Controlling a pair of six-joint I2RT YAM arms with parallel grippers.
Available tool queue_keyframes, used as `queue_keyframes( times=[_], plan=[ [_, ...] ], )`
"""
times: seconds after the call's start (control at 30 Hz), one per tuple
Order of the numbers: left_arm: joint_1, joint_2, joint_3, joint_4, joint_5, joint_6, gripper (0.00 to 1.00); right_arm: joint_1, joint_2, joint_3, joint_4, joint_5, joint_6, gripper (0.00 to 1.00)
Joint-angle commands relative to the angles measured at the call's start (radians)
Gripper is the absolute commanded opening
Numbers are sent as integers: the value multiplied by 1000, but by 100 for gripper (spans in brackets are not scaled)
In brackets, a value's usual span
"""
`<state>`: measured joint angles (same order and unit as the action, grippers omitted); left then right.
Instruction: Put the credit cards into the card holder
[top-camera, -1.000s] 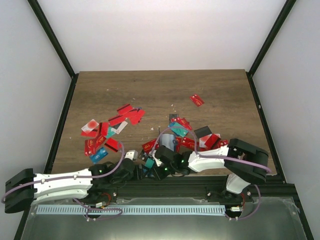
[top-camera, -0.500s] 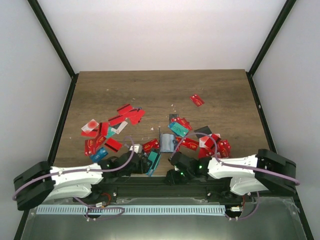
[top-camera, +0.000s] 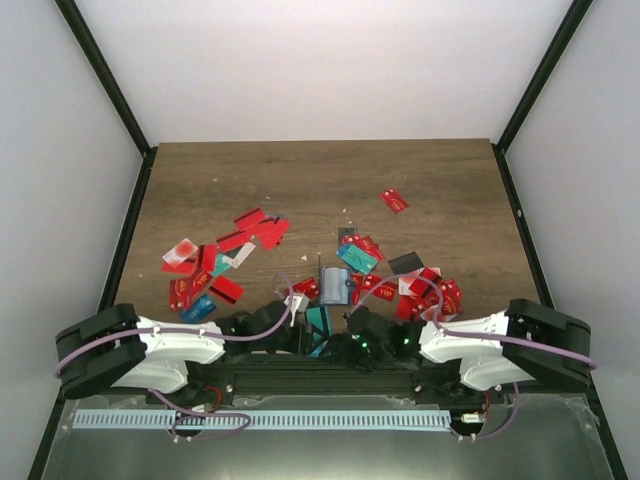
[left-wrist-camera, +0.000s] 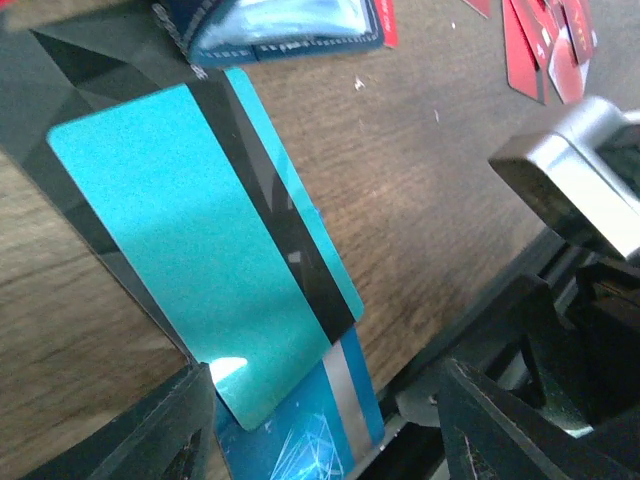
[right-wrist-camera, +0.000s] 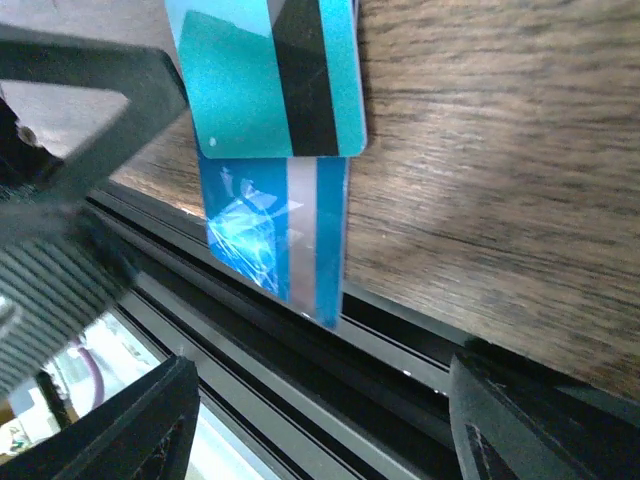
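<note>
Brown wood desk (top-camera: 300, 180) inside a white-walled booth (top-camera: 320, 60) with a black frame. Credit cards (top-camera: 205, 270) lie scattered on the left half, mostly red, a few teal or whitish. The left arm lies low along the near edge and its left gripper (left-wrist-camera: 325, 410) reaches toward the centre. Its jaws are apart and not clamped on anything. A teal card (left-wrist-camera: 200, 250) with a black stripe lies flat in front of it, one corner just beside the left finger (left-wrist-camera: 170, 430) and well clear of the other finger. Under the teal card sits a blue card (right-wrist-camera: 280, 240) with a silver stripe, which overhangs the desk's near edge. The card holder (top-camera: 333, 285) is at the centre, just beyond the teal card; it looks grey-blue from above and lies open on the desk. The right gripper (right-wrist-camera: 320, 380) faces the same two cards, its jaws wide apart with nothing between them. More red cards (top-camera: 430, 290) are piled to the right of the holder, with a black card (top-camera: 403, 264) among them. One red card (top-camera: 394, 200) lies alone farther back.
</note>
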<state>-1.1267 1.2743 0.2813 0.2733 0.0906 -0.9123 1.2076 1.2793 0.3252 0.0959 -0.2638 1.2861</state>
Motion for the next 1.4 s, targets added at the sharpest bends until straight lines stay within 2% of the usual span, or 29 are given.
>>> queue_keyframes(
  times=[0.0,0.2,0.37,0.67,0.87,1.1,1.23,1.37],
  plan=[
    [-19,30,-8,-26,48,-7,63,9,26,-56,110,76,121,71],
    [-32,77,-5,2,54,-8,61,9,47,-70,173,132,186,70],
    [-33,89,-5,11,54,-7,61,5,71,-93,229,149,216,64],
    [-34,92,-26,27,56,-12,60,-48,61,-159,315,171,204,41],
    [-33,89,-34,42,59,-16,60,-77,31,-165,295,167,172,17],
    [-34,60,-32,38,56,-17,60,-107,36,-159,313,128,114,1],
    [-33,39,-24,12,51,-17,60,-114,28,-155,307,85,85,1],
    [-33,-41,6,-100,11,-18,60,-116,-24,-126,190,36,44,1]
  ],
)
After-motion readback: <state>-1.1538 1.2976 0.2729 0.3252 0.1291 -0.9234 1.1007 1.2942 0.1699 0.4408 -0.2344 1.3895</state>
